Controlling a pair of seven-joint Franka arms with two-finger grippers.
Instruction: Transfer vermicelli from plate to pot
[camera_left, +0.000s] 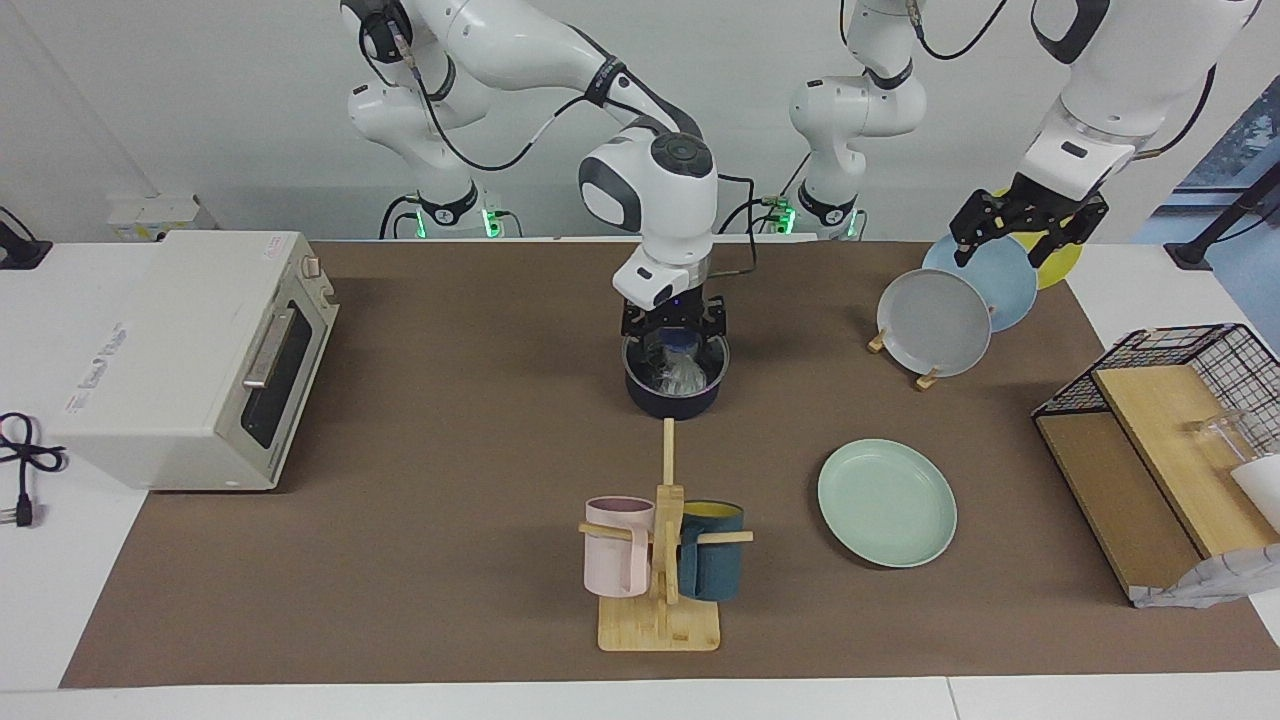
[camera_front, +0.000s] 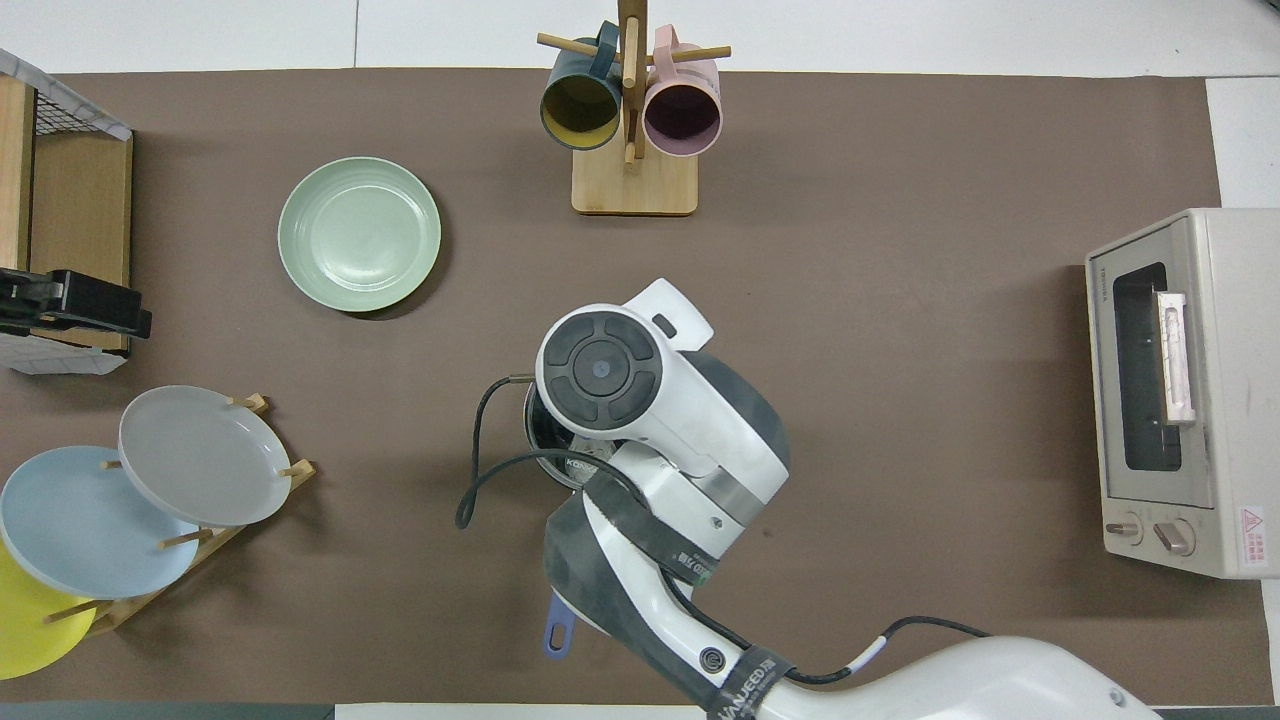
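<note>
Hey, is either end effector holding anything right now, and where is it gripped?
The right end effector is down in the pot at the vermicelli; whether it grips cannot be told. The left end effector waits, holding nothing.

Right gripper (camera_left: 673, 335): down in the pot (camera_left: 673, 398), around the vermicelli (camera_left: 680, 372).
Left gripper (camera_left: 1028, 222): over the plate rack (camera_left: 900, 358).
Plate (camera_left: 886, 502): bare.

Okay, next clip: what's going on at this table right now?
The right gripper is down at the mouth of the pot near the table's middle, and the vermicelli sits inside the pot just under it. The mint-green plate, farther from the robots and toward the left arm's end, has nothing on it. The left gripper waits in the air over the rack of upright plates. So the transfer looks essentially done, at the release stage.
</note>
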